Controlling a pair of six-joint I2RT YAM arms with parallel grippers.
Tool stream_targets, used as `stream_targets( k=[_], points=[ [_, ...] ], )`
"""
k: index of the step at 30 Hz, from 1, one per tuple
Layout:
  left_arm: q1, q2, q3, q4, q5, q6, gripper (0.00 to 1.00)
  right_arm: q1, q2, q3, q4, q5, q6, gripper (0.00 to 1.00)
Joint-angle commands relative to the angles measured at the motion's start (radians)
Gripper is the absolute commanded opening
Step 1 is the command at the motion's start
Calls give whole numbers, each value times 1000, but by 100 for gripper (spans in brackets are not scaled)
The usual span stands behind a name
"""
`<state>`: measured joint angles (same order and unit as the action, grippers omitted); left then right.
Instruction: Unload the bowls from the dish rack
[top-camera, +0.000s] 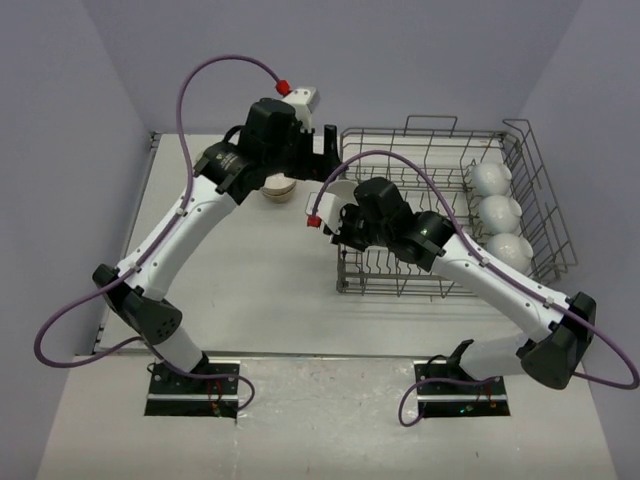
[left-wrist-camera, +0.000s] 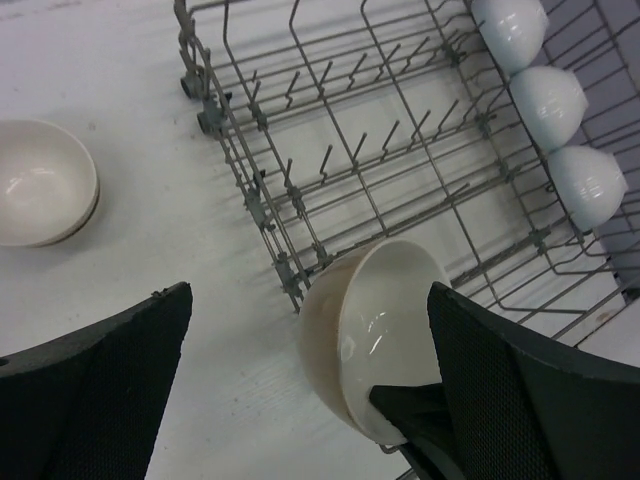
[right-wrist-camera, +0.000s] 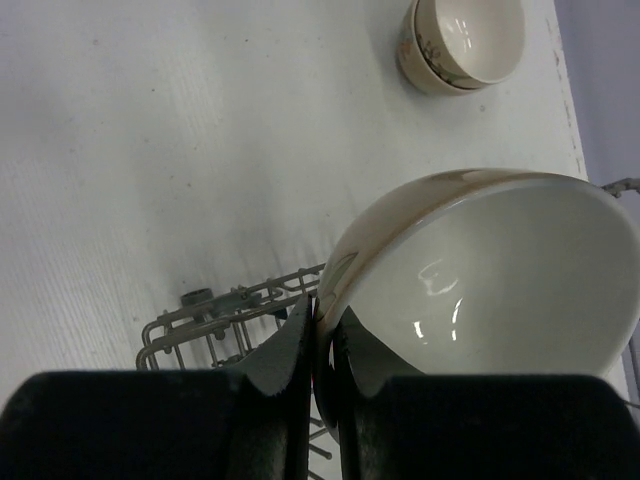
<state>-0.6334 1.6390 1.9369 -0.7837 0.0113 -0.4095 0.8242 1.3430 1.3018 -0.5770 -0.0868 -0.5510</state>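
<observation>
Left of the dish rack (top-camera: 395, 283), apart from it, upright on the white table (top-camera: 250, 280): two stacked bowls (right-wrist-camera: 462, 42), cream, glossy and plain inside, orange-brown marks on the outer wall. Just left of the rack's far left corner, above the table: the left gripper (left-wrist-camera: 310, 300), jaws spread wide, nothing between them gripped. At the rack's left edge: a tilted bowl (right-wrist-camera: 480, 280), mouth turned sideways, shiny off-white inside, a tan-brown band below the rim outside; touching the wires or not, impossible to tell. Clamped on its rim: the right gripper (right-wrist-camera: 322, 340), one finger inside, one outside, jaws almost together. Along the rack's right side: three white bowls (top-camera: 497, 212) in a row, plain, rounded undersides showing among the wires
</observation>
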Motion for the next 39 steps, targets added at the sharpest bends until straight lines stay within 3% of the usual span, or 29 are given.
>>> stream_targets(
  k=[1,7,10,11,16,17,19,20,27,28,29,30,32,36,39],
  points=[
    [-28,-10,-56,-15,30,0,100,4,-74,28,111,42,-93,0],
    [-77,39,-79,-74,-28,46,92,9,-38,85,51,82,-89,0],
    [-92,42,-104,-83,-102,51,76,12,-16,114,26,110,-69,0],
    [-91,44,-111,-83,-112,51,66,13,-15,114,29,108,-67,0],
    [-94,85,-93,-100,-135,61,60,21,-24,108,52,107,-66,0],
    [-94,93,-84,-103,-140,61,43,21,-19,108,54,110,-66,0],
    [-95,94,-79,-106,-157,60,19,21,-13,111,49,130,-64,0],
    [-97,94,-76,-104,-163,60,3,21,-10,116,43,133,-64,0],
    [-97,82,-76,-100,-238,46,0,21,7,106,68,162,-44,0],
    [-95,75,-85,-85,-246,44,0,21,7,103,80,171,-40,5],
    [-95,61,-93,-78,-258,38,0,21,7,91,103,192,-33,21],
    [-95,58,-96,-75,-296,28,0,21,4,83,115,202,-24,65],
    [-72,53,-87,-77,-312,14,0,21,-14,61,137,214,-14,99],
    [43,54,-66,-55,-263,0,0,21,-83,37,152,243,55,99],
    [199,87,-29,-37,-202,-3,0,21,-166,8,166,307,138,99]
  ],
)
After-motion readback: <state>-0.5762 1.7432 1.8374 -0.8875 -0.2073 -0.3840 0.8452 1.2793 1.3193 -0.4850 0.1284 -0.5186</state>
